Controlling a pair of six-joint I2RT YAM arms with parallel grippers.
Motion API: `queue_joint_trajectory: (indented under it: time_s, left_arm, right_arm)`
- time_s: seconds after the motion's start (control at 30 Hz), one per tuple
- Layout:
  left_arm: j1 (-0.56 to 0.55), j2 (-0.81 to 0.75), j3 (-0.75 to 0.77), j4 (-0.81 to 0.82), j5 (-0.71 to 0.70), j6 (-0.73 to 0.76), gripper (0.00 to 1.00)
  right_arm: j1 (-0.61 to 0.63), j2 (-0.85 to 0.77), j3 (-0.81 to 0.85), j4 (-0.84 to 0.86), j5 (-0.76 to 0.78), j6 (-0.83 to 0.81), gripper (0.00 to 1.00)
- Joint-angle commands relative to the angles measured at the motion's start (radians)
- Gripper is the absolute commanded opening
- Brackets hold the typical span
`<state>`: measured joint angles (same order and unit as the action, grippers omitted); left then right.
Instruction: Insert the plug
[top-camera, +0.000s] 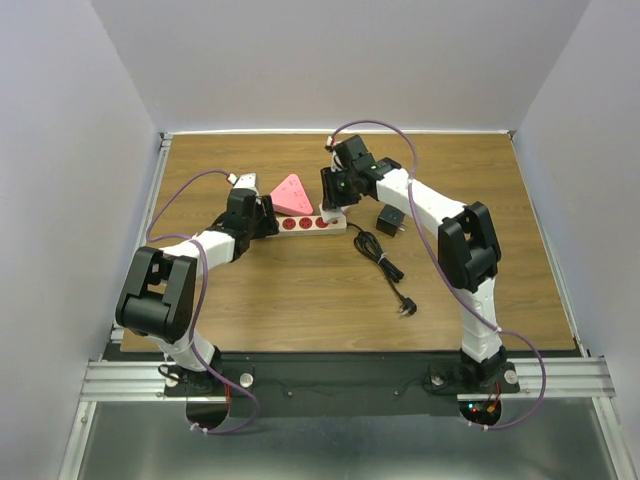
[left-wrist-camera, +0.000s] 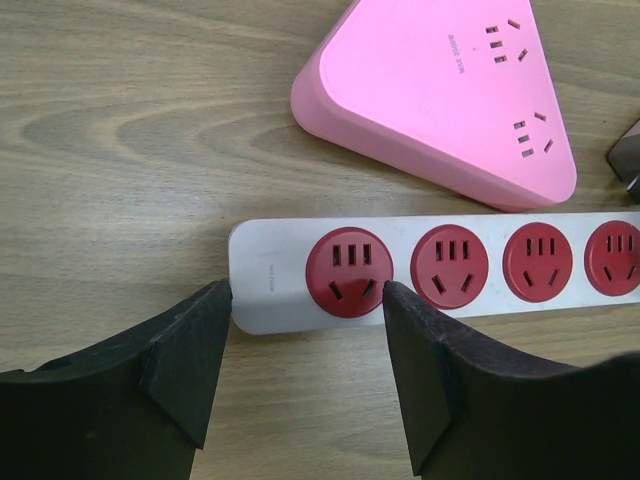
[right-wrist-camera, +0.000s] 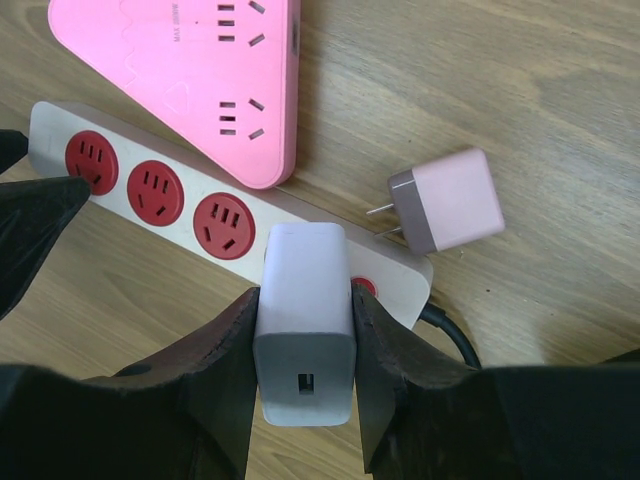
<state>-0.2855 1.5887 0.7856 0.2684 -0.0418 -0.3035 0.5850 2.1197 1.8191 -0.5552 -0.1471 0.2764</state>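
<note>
1. The right gripper (right-wrist-camera: 305, 300) is clamped on a white plug (right-wrist-camera: 305, 330), one finger pressed to each long side.
2. The plug stands on the white power strip (right-wrist-camera: 45, 125), over the fourth red socket, next to the red circle at the end where a black cord (right-wrist-camera: 450, 340) leaves. A sliver of that circle's red rim shows beside the plug. The plug's body hides its prongs, so it may or may not be seated.
3. The left gripper (left-wrist-camera: 307, 295) is spread wide and holds nothing. Its fingers straddle the strip's opposite end, one tip at the end edge and the other just past the first socket.
4. A pink triangular power strip (right-wrist-camera: 200, 80) lies just beside the white strip's far side.
5. A pink cube charger (right-wrist-camera: 450, 200) lies on the wooden table (top-camera: 480, 180) near the cord end, its prongs pointing toward the strip.
</note>
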Motion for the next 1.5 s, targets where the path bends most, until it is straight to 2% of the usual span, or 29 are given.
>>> queue_joint_trajectory:
  time_s: [0.0, 0.63, 1.03, 1.47]
  left_arm:
    - [-0.003, 0.008, 0.035, 0.003, 0.037, 0.014, 0.71]
    - [-0.003, 0.005, 0.027, 0.002, 0.080, 0.027, 0.68]
    - [-0.003, 0.016, 0.032, -0.001, 0.091, 0.032, 0.67]
    - [-0.003, 0.007, 0.033, -0.005, 0.102, 0.032, 0.67]
  right_arm:
    - [0.012, 0.005, 0.063, -0.006, 0.032, -0.023, 0.00]
    - [0.052, 0.063, 0.123, -0.043, 0.058, -0.034, 0.01]
    - [0.055, 0.020, 0.163, -0.057, 0.139, -0.045, 0.00]
    - [0.053, 0.040, 0.154, -0.064, 0.130, -0.042, 0.00]
